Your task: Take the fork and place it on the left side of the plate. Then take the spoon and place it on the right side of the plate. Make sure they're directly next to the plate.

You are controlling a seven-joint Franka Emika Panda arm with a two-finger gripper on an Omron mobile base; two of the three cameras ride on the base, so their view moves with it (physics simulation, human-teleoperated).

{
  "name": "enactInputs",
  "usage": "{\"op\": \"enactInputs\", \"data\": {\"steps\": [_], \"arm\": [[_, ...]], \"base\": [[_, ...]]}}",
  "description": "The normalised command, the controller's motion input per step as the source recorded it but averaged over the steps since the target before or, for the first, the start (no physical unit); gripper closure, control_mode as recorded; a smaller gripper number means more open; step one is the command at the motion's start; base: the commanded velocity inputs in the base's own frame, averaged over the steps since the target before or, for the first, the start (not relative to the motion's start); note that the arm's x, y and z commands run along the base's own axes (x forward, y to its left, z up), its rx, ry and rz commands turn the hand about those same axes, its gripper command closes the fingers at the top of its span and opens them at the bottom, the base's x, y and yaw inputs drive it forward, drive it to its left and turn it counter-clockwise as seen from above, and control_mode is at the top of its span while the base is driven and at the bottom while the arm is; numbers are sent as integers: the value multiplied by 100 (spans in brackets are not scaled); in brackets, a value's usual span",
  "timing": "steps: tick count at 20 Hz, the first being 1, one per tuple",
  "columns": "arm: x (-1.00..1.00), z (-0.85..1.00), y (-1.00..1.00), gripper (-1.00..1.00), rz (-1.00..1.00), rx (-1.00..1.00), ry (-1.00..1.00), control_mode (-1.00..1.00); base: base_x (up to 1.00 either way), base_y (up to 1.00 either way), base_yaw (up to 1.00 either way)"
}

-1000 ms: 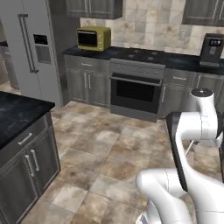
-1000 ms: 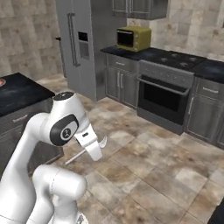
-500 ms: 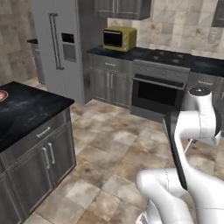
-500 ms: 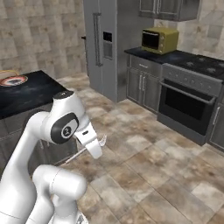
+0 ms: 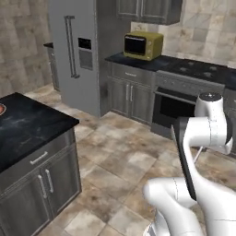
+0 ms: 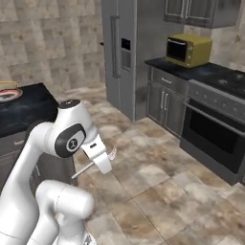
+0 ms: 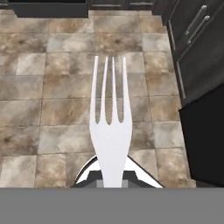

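Silver and slim, the fork [image 7: 110, 127] sticks straight out from the gripper [image 7: 112, 175] in the hand view, its four tines pointing away over the brown stone-tiled floor [image 7: 52, 100], with dark cabinet doors [image 7: 197, 52] off to the right of that view. The jaws are closed tight on the fork's handle just below the head. In the right base view the gripper [image 6: 101, 161] hangs beside the white arm's upper joint above the floor, the fork's thin handle [image 6: 82, 171] poking out to the lower left and its head [image 6: 112, 154] showing to the right. The plate [image 6: 9, 94], with its red-orange rim, lies on the dark worktop [image 6: 28, 107] of the island at the left edge of that view, well apart from the gripper; in the left base view a sliver of its rim [image 5: 1, 109] shows at the far left edge on the same worktop [image 5: 27, 129]. A yellow microwave [image 5: 143, 45] sits on the far counter beside the tall grey refrigerator [image 5: 76, 50].
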Motion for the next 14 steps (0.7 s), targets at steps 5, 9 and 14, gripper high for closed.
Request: {"op": "enactInputs", "data": {"steps": [5,9,14], "arm": [[0,0,0,100,0,0,0,100],[0,0,0,100,0,0,0,100],[0,0,0,100,0,0,0,100]], "base": [[99,-47,38],[96,-55,50],[92,-53,52]]}}
